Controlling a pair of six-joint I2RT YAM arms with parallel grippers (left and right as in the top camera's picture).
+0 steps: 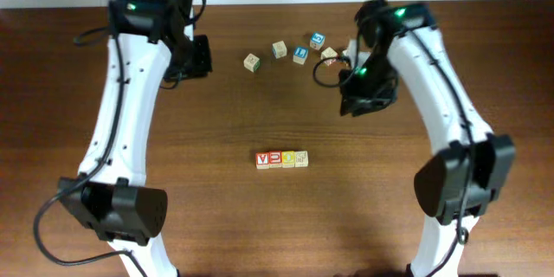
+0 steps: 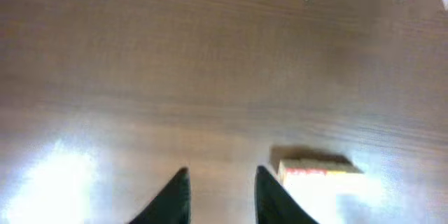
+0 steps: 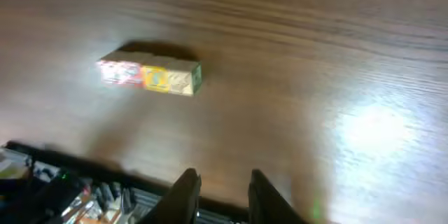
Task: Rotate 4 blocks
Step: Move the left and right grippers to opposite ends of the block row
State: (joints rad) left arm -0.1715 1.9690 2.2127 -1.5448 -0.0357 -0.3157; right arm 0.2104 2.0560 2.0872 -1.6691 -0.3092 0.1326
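The four blocks (image 1: 282, 158) lie pressed face to face in one short row on the table (image 1: 277, 225), well back from the loose cubes (image 1: 299, 54), toward the robot. The row's long axis runs left to right, roughly parallel to the scattered line of cubes. The letter faces point up, with the red ones at the left end, then yellow, then a pale one at the right end. The left gripper (image 1: 197, 56) hangs to the left of the cubes, its fingers a little apart with nothing between them. The right gripper (image 1: 359, 95) hangs just right of the cubes and a little nearer the robot, its fingers likewise narrowly parted and empty. Both ride well above the wood, but just how high either one rides, or which is the higher, cannot be told. From both grippers the blocks lie back toward the robot and inward: to the right for the left gripper, to the left for the right one. From above, the right gripper looks clearly the nearer, but either arm could probably make the reach. In both wrist views the row runs across the picture, along the same line as the gap between the fingers. Pinching the row across its narrow side would therefore seem to need about a quarter turn of the wrist, and the present gap looks too narrow to span the row lengthwise. In the left wrist view one end of the row shows just beside one finger.
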